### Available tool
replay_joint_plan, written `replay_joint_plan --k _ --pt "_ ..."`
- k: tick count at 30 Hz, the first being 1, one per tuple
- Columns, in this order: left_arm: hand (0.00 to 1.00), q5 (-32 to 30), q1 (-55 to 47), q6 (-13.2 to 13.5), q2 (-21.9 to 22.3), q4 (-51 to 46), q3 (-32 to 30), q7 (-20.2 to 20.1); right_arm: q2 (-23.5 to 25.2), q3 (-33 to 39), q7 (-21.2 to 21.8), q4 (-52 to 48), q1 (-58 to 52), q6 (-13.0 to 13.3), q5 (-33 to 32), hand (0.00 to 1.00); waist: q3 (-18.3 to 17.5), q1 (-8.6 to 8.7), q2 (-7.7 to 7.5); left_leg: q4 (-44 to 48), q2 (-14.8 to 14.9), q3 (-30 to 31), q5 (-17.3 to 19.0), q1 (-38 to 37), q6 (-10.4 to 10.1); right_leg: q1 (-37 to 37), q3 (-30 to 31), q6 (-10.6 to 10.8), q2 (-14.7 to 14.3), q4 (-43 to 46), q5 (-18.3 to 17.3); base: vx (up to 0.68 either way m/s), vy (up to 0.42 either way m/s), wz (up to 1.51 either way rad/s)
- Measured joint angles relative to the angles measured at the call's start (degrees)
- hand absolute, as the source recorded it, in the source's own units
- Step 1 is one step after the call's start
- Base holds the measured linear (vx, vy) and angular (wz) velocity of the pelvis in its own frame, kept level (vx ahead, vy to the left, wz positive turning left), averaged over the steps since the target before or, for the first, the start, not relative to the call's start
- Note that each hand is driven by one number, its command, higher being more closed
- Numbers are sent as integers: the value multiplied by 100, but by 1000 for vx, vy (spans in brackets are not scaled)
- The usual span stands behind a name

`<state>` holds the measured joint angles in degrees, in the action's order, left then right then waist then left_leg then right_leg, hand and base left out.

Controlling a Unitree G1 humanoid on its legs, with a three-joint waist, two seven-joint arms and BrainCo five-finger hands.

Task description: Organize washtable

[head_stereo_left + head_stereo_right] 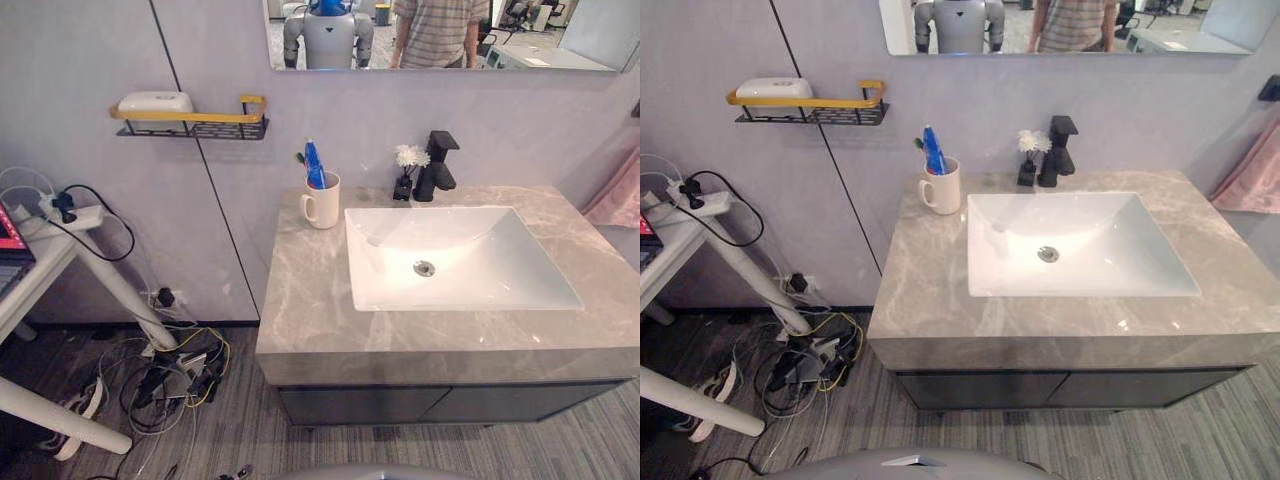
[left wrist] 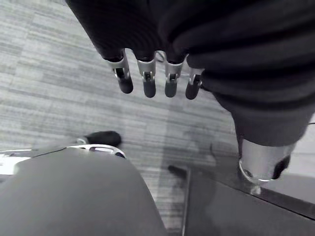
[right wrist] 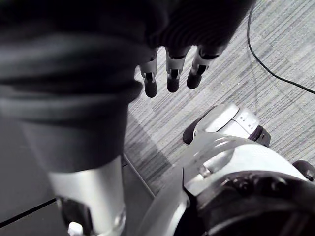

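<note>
A grey marble washtable (image 1: 320,320) holds a white sink (image 1: 450,260). A white mug (image 1: 323,203) with blue toothbrushes stands at the sink's back left corner. A small black vase of white flowers (image 1: 405,172) stands beside the black faucet (image 1: 437,165) at the back. My left hand (image 2: 157,78) hangs over the grey floor with relaxed fingers and holds nothing. My right hand (image 3: 172,73) also hangs low over the floor, fingers straight and empty.
A black and yellow wall shelf (image 1: 190,122) carries a white soap box (image 1: 155,102). A pink towel (image 1: 618,195) hangs at the right. A white desk (image 1: 40,260) and tangled cables (image 1: 165,375) lie left. A person shows in the mirror (image 1: 440,30).
</note>
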<state>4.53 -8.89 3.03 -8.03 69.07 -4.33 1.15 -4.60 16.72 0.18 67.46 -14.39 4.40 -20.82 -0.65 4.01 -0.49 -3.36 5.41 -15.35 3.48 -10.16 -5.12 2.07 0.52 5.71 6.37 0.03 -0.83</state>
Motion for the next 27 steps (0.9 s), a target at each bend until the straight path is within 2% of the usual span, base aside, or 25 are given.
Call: replay_joint_plan --k 4,6,7,8,10,11,12,13,14,15,16,17,18,19,20,21,22,23,24,25,26,27 --pt "0 -152 62 12 -28 -7 30 2 -41 -43 0 -1 59 0 1 0 104 7 -13 221 -13 -177 198 226 -7 -268 212 64 24 127 -71 -68 40 -25" --pt "0 -89 148 14 -52 -8 51 28 -28 -16 -15 -3 158 -2 -1 0 143 18 -68 278 -59 -306 245 479 52 -674 383 75 49 280 -107 -25 44 -31" --pt "0 -51 230 14 -96 -6 171 50 -11 -16 -19 -12 279 0 -36 0 296 23 -89 337 -108 -379 243 574 61 -891 544 167 54 418 -66 -2 50 -52" --pt "0 -42 332 19 -137 -9 255 52 -4 -21 -20 -21 441 -2 -53 0 527 20 -101 421 -118 -536 236 594 95 -1007 683 143 50 567 -13 -6 58 -56" --pt "0 -90 458 -4 -178 8 247 71 50 -54 -16 -124 533 13 -54 0 674 26 -161 690 -114 -738 337 749 222 -1214 766 189 0 690 218 -39 41 -65" --pt "0 -121 503 -6 -174 4 194 73 42 -147 -16 -225 573 36 -54 0 688 6 -130 766 -82 -804 351 882 373 -1277 694 254 -45 421 618 -65 8 -73" --pt "0 -121 497 -5 -147 -2 152 73 11 -140 -16 -276 624 49 -56 0 703 -27 -61 759 20 -843 374 965 455 -1343 553 214 -99 596 543 282 -94 -61" --pt "0 -117 562 -6 -148 -88 76 73 11 -74 -21 -247 787 32 -55 0 808 38 -56 805 16 -965 365 895 433 -1809 80 -240 1 2404 -343 529 -221 -18" --pt "0 -107 623 -22 -161 -154 99 74 33 -51 -25 -198 721 29 -53 0 820 48 -99 870 -32 -953 366 754 434 -1964 -232 -274 143 3731 -630 537 -167 6" --pt "0 -96 615 -12 -152 -276 118 72 72 -15 -28 -197 604 33 -50 0 769 7 -171 1113 -108 -962 400 725 474 -1869 -621 -349 376 4337 -445 192 -28 3" --pt "0 -81 672 -2 -147 -356 67 66 103 20 -44 -193 621 34 -34 0 736 -63 -245 1409 -117 -966 403 809 478 -1734 -847 -328 395 4089 -402 -4 90 -30" --pt "0 -47 723 -8 -9 -357 51 64 -9 8 -29 -183 635 44 18 0 646 -149 -84 1294 -139 -848 526 1026 478 -1336 -849 -311 222 3069 -333 51 100 -69" --pt "0 -40 655 -6 185 -361 58 58 -144 41 -31 -152 783 37 30 0 476 -269 215 805 -154 -739 210 1116 570 -1097 -760 -314 61 2396 -382 125 96 -83" --pt "0 -34 682 3 280 -393 70 53 -181 109 -41 -122 900 15 75 0 519 -319 267 726 -144 -908 84 1104 696 -1142 -823 -280 84 2638 -608 125 63 -69" --pt "0 -31 792 0 217 -391 96 48 -132 73 -48 -46 1049 -4 176 0 590 -293 -6 820 -322 -1025 79 1162 708 -1039 -758 -123 282 2718 -920 -53 -24 -70" --pt "0 -24 944 -52 158 -371 163 53 -15 -118 -26 37 1245 -37 238 0 619 -363 -270 1133 -333 -1251 161 1369 771 -904 -761 -156 392 2259 -1115 -171 -83 -68" --pt "0 -24 991 -53 100 -377 212 45 89 -202 -14 3 1375 -37 238 0 618 -395 -328 1390 -227 -1354 234 1537 713 -841 -773 -147 317 1829 -1073 -282 -101 -92" --pt "0 -41 1088 -58 115 -330 231 43 143 -352 -13 -2 1505 -6 241 0 637 -425 -294 1792 7 -1431 395 1686 660 -562 -759 -108 125 1163 -909 -259 -90 -78" --pt "0 -60 1157 -57 194 -321 264 48 76 -401 -19 -12 1536 19 240 0 741 -404 -146 2232 318 -1416 519 1707 608 -238 -736 -172 -115 796 -638 -247 -87 -59" --pt "0 -79 1146 -47 209 -348 265 48 58 -434 -21 -11 1524 37 239 0 763 -397 -99 2446 459 -1401 593 1708 582 -110 -699 -201 -223 663 -562 -284 -53 -55" --pt "0 -131 1105 -44 252 -383 259 56 28 -506 -34 -10 1498 50 234 0 816 -392 63 2937 872 -1391 839 1687 459 70 -573 -286 -484 511 -473 -230 -44 -50" --pt "0 -152 1090 -46 260 -383 254 55 1 -532 -33 -10 1489 54 235 0 831 -399 116 3129 1027 -1373 914 1687 411 109 -503 -324 -604 501 -461 -254 -44 -63"
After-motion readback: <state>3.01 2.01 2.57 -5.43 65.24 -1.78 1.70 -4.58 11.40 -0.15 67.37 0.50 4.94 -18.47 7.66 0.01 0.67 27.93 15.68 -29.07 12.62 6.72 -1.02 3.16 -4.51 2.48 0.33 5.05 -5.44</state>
